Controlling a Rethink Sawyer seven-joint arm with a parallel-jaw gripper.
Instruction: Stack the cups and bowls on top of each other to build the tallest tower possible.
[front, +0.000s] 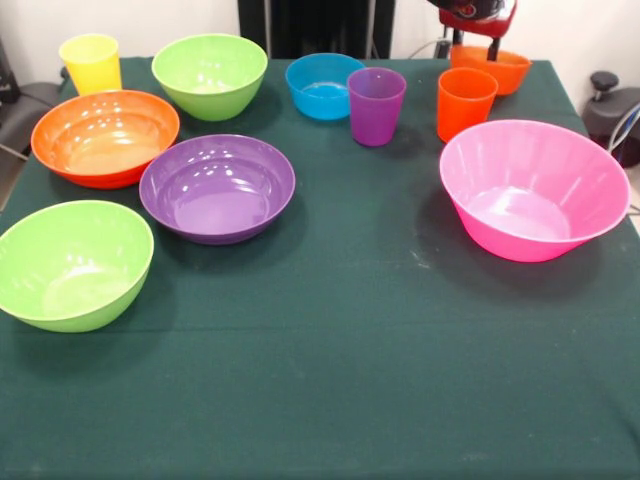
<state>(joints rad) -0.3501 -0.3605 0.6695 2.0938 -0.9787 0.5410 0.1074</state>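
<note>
The robot's hand (479, 42) shows only at the top edge, right of centre, its dark tips reaching down into the small orange bowl (495, 68); whether it is clenched, released or grasping the bowl's rim cannot be told. The small orange bowl sits at the far right of the green tabletop (350, 380). Just in front of it stands the orange cup (465, 103), upright. To the left are the purple cup (376, 105) and, just behind that, the small blue bowl (322, 86). The large pink bowl (532, 188) lies nearer the camera on the right. Across the left half are a green bowl (210, 75) at the back, the yellow cup (91, 63) in the far corner, the large orange bowl (105, 137), the purple bowl (217, 187) touching it, and a second green bowl (73, 263) nearest. Nothing is stacked.
</note>
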